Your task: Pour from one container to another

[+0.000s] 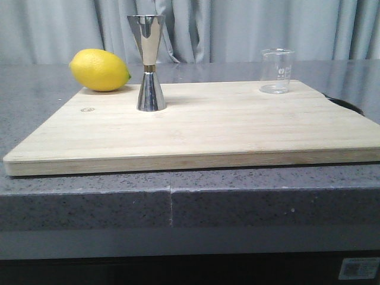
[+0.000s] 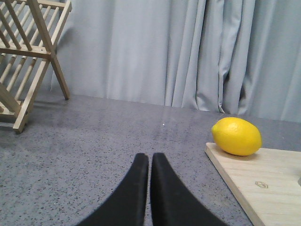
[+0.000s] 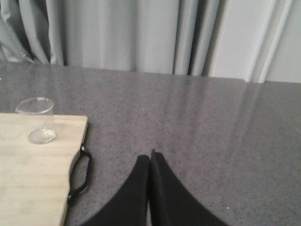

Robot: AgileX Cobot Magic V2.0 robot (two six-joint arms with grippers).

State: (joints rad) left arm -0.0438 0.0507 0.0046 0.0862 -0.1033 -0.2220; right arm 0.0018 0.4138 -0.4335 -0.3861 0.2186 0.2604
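Note:
A small clear glass beaker (image 1: pixel 277 71) stands upright at the back right of the wooden board (image 1: pixel 196 130); the right wrist view shows it too (image 3: pixel 36 120). The tall steel jigger (image 1: pixel 148 62), hourglass-shaped with a gold band at its waist, stands upright on the board's back left. Neither gripper appears in the front view. My left gripper (image 2: pixel 149 157) is shut over bare grey counter, off the board's left side. My right gripper (image 3: pixel 149 157) is shut over the counter, off the board's right side, well apart from the beaker.
A yellow lemon (image 1: pixel 99 70) lies on the board's back left corner beside the jigger, also in the left wrist view (image 2: pixel 236 136). A wooden rack (image 2: pixel 28 61) stands far left. The board has a black handle (image 3: pixel 81 174) at its right edge. Grey curtains hang behind.

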